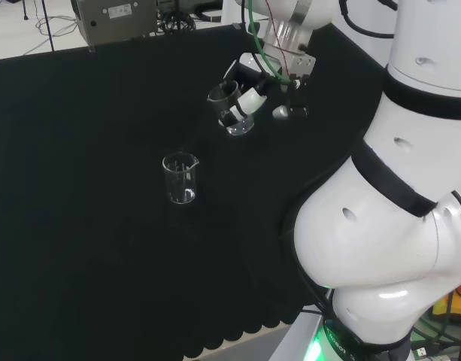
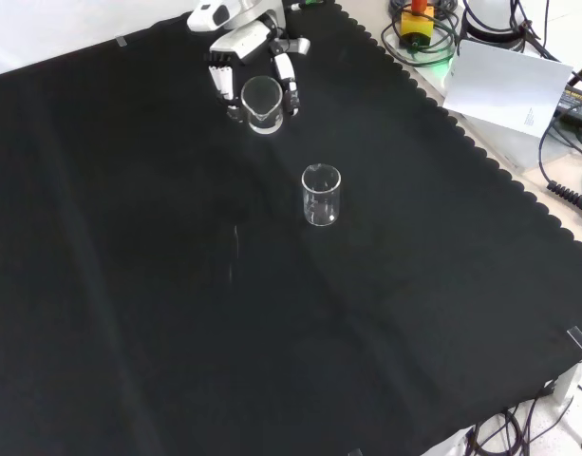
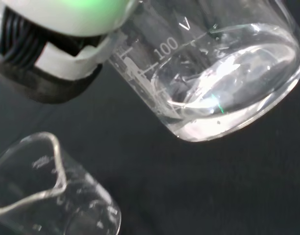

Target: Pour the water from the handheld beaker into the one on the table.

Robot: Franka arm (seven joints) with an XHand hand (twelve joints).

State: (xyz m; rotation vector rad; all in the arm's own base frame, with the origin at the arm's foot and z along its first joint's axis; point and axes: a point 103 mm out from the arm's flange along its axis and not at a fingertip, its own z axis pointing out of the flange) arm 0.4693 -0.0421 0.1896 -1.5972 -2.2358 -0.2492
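Your hand (image 2: 257, 66) grips the water beaker (image 2: 262, 103); carry it above the empty beaker (image 2: 321, 195) standing nearer in the front view, then tip slowly.

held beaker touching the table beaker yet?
Apart. The front view shows bare black cloth between the held beaker in the hand and the table beaker; the head view agrees.

In the wrist view the held beaker (image 3: 223, 73) runs off the frame, its mouth out of sight, and a blurred white part of the hand (image 3: 57, 29) covers one side. The standing beaker (image 3: 47, 196) is cut off too, base partly seen. In the head view and front view, water level in either beaker is too faint to tell.
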